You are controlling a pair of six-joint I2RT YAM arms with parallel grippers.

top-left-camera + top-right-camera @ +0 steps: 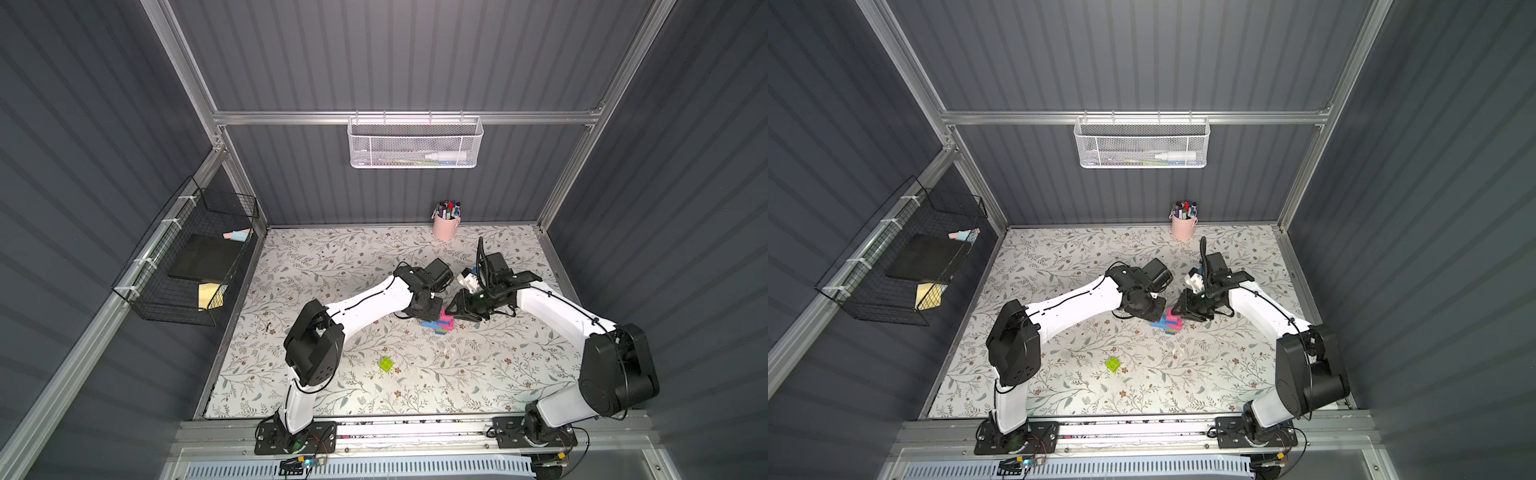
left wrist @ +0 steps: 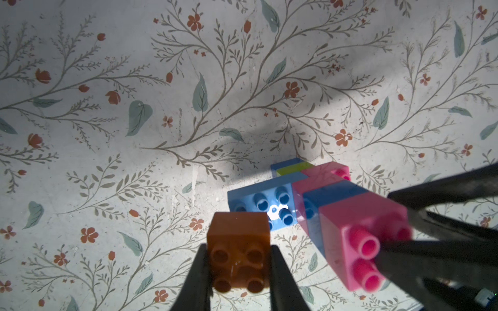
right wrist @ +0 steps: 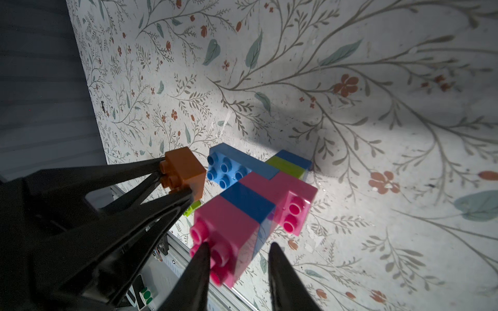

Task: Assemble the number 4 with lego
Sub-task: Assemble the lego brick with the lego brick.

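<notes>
Nearest the front rail, both arms rise from their bases and fold inward over the bench (image 1: 332,270), the left arm (image 1: 365,299) and the right arm (image 1: 552,303) meeting wrist to wrist above the number 4 (image 1: 437,323). On the near side of the number 4, well apart from it, a loose lime green brick (image 1: 386,363) sits alone on open floral surface. The number 4 itself lies around mid-bench, with wide room towards every edge. Both top views hide the fingertips under the black wrists, while the wrist views show them. The left end effector (image 2: 239,251) is clamped on an orange brick (image 2: 237,231), studs facing the camera, and holds it just beside the studded end of the light-blue bar (image 2: 258,202) of the number 4. Whether brick and bar touch cannot be told. The right end effector (image 3: 239,245) is narrowly parted astride the pink end brick (image 3: 223,223) of the number 4. One finger lies across its studs, and the other stands just beside it with a sliver of bench showing between. Beyond the number 4, at the back edge, stands a pink cup of markers (image 1: 444,226).
</notes>
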